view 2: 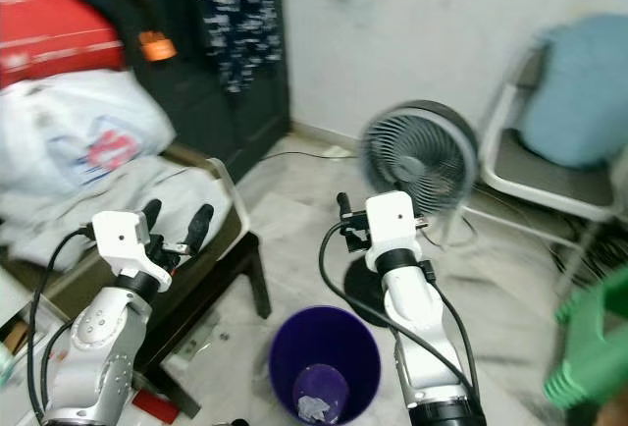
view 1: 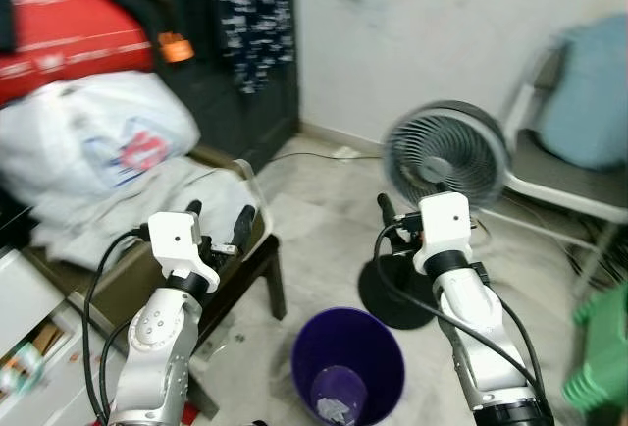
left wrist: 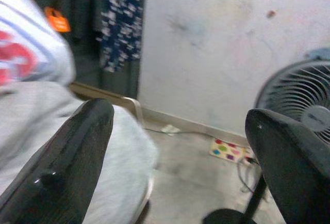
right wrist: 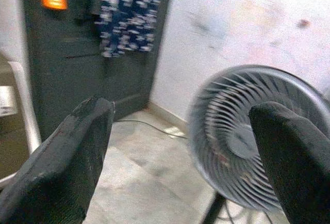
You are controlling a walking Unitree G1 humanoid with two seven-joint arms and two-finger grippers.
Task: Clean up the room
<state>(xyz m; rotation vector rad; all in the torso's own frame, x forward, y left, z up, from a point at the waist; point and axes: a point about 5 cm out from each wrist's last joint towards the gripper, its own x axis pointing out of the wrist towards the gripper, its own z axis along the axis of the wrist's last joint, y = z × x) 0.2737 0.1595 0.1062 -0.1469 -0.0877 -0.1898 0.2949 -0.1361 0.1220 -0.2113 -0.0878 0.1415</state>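
A purple waste bin [view 1: 348, 359] stands on the floor between my two arms, with a scrap of crumpled paper [view 1: 334, 409] at its bottom. My left gripper [view 1: 218, 216] is raised over the edge of a low dark chair [view 1: 257, 267] and is open, with nothing between its fingers [left wrist: 67, 157]. My right gripper [right wrist: 178, 157] is also open and empty, held up in front of a grey floor fan [view 1: 446, 156]. Grey cloth [view 1: 201, 195] and a white plastic bag [view 1: 93, 141] lie piled on the chair.
A white folding chair with a blue cushion [view 1: 589, 92] stands at the back right, a green plastic stool [view 1: 601, 357] at the right edge. A colourful power strip [left wrist: 229, 149] and cables lie by the wall. A dark door [view 1: 221, 73] is at the back left.
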